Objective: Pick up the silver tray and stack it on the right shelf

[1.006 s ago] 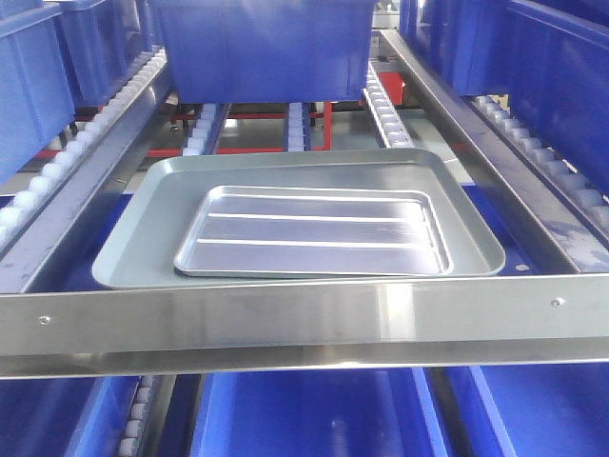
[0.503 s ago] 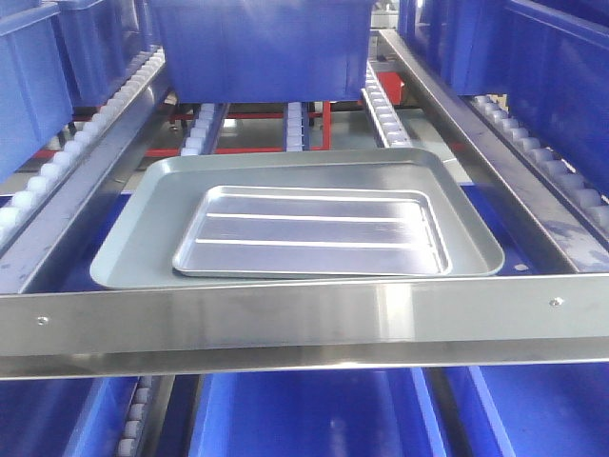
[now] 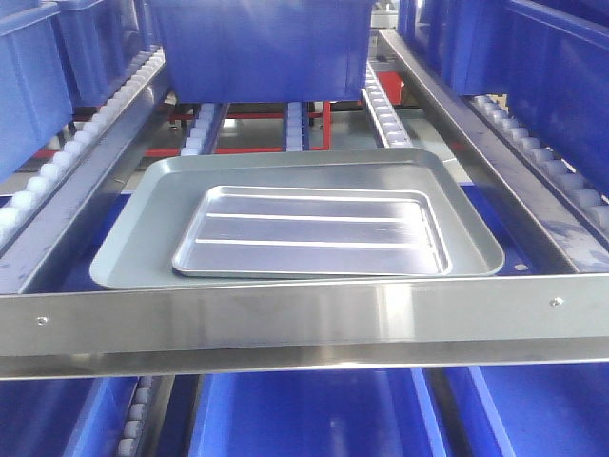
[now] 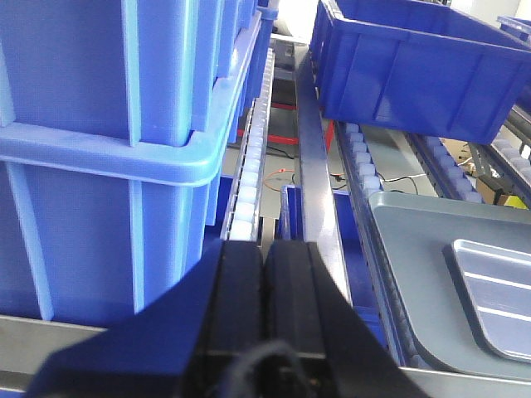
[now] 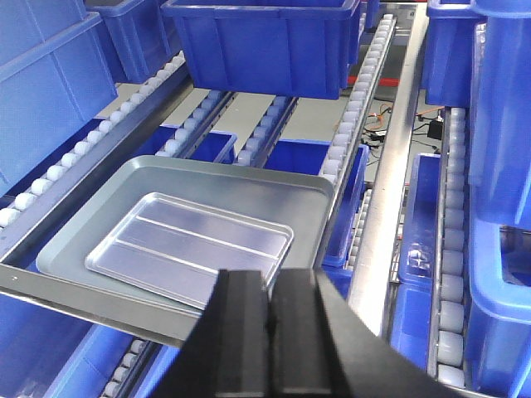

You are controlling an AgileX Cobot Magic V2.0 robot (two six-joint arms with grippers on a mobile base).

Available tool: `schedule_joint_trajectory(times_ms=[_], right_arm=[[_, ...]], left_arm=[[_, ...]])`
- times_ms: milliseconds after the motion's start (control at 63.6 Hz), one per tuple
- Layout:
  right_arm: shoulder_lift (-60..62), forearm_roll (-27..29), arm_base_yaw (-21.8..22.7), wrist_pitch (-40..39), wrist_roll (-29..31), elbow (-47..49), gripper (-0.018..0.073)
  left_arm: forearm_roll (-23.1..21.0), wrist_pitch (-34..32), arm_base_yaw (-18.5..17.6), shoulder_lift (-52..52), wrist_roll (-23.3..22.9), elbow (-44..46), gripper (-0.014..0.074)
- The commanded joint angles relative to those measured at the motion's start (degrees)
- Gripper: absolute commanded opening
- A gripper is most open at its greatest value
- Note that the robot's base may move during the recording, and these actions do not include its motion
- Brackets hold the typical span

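The silver tray [image 3: 309,231], shiny with two lengthwise ridges, lies flat inside a larger dull grey tray [image 3: 143,257]. Both rest on the right shelf, a roller rack level behind a broad shiny front bar [image 3: 285,319]. In the right wrist view my right gripper [image 5: 270,278] is shut and empty, hovering above the front bar near the silver tray's [image 5: 187,245] near right corner. My left gripper [image 4: 264,249] is shut and empty too, over the roller lane left of the trays; the silver tray [image 4: 498,290] shows at that view's right edge. Neither gripper appears in the front view.
A blue bin [image 3: 262,43] stands on the rollers behind the trays. Tall blue bins [image 4: 99,141] crowd the left lane, and more blue bins [image 5: 506,108] stand in the lane on the right. Further blue bins [image 3: 304,414] sit on the level below.
The front view has shifted very slightly. The silver tray still lies in the same place inside the grey tray.
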State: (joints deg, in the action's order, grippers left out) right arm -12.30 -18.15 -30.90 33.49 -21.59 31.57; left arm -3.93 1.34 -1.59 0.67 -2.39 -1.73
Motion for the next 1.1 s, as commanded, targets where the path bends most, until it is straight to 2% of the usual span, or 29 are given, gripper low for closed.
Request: schedule_joint_trajectory(times_ms=[0, 377, 487, 597, 739, 817, 1022, 1084], right_arm=[[-0.66, -1.6, -0.07, -4.65, 0.4, 1.48, 0.0057], [-0.66, -2.02, -0.07, -5.04, 0.4, 1.48, 0.0057], [-0.66, -2.02, 1.8, -5.04, 1.05, 1.48, 0.0057], [-0.47, -0.39, 7.35, -8.43, 4.58, -0.74, 0.0057], [2.05, 8.11, 17.42, -17.57, 14.77, -8.76, 0.0057], [5.0, 11.75, 22.41, -20.29, 17.95, -14.06, 0.0057], [13.74, 14.59, 29.78, -26.85, 18.82, -26.89, 0.0057], [14.05, 16.04, 31.08, -31.44, 18.82, -30.4, 0.0057]], left_arm=[[-0.03, -4.92, -0.52, 0.92, 0.19, -1.1, -0.0093], [-0.03, -4.92, -0.52, 0.92, 0.19, -1.1, -0.0093], [-0.03, -4.92, -0.52, 0.92, 0.19, -1.1, -0.0093], [-0.03, -4.92, -0.52, 0.92, 0.19, -1.1, -0.0093], [-0.03, -4.92, -0.52, 0.92, 0.19, -1.1, -0.0093], [-0.03, -4.92, -0.52, 0.92, 0.19, -1.1, -0.0093], [-0.03, -4.92, -0.52, 0.92, 0.19, -1.1, -0.0093], [-0.03, -4.92, -0.52, 0.92, 0.19, -1.1, -0.0093]])
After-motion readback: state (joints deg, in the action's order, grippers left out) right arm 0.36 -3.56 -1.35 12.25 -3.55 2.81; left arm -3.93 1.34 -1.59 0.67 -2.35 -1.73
